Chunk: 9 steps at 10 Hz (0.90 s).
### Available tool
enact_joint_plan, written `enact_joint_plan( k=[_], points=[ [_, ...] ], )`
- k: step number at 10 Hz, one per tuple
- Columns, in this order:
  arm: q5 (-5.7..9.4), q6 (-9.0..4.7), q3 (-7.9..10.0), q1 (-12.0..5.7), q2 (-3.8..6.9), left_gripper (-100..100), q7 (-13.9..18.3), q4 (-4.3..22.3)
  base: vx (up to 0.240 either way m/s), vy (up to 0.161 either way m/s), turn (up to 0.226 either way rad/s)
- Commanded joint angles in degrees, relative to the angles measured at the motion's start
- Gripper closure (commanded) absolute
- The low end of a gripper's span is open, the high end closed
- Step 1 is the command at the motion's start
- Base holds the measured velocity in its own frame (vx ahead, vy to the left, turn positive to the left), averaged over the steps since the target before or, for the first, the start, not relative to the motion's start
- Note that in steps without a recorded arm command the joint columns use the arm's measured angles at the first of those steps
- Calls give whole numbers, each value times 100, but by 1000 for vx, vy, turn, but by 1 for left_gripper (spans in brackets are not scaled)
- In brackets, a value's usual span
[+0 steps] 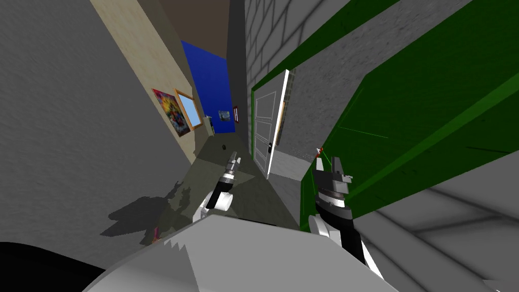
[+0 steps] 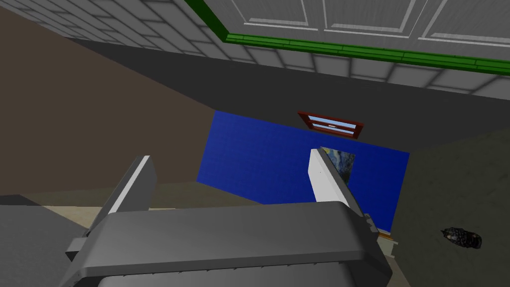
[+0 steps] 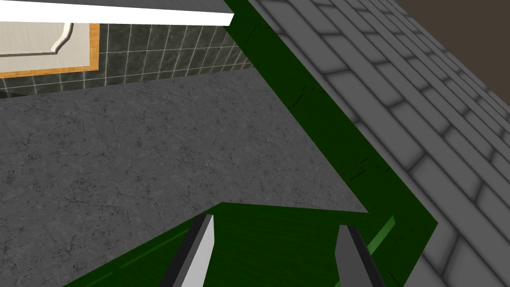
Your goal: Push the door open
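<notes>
Two grippers stand spread and empty: your left gripper [image 1: 233, 159] idle at eleven o'clock, the white door [image 1: 263, 132] ajar at twelve, your right gripper [image 1: 328, 163] at one beside the green frame [image 1: 405, 116], likely ready for pushing.

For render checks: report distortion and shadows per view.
Head view: rolled, walls splaying, so the white door leans with everything; a jagged shadow spreads beside the left arm. Left wrist view: left tool softly shaded, no glare. Right wrist view: green door frame flatly lit, no cast shadow.
</notes>
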Motion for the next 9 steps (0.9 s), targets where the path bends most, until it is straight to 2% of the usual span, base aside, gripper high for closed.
enact_joint_plan(
  k=[1,9],
  points=[
    [52,19,-74,-139,28,-100,-34,190,147,55,-97],
    [342,-3,-445,-802,136,-100,-179,1260,112,84,-93]
  ],
)
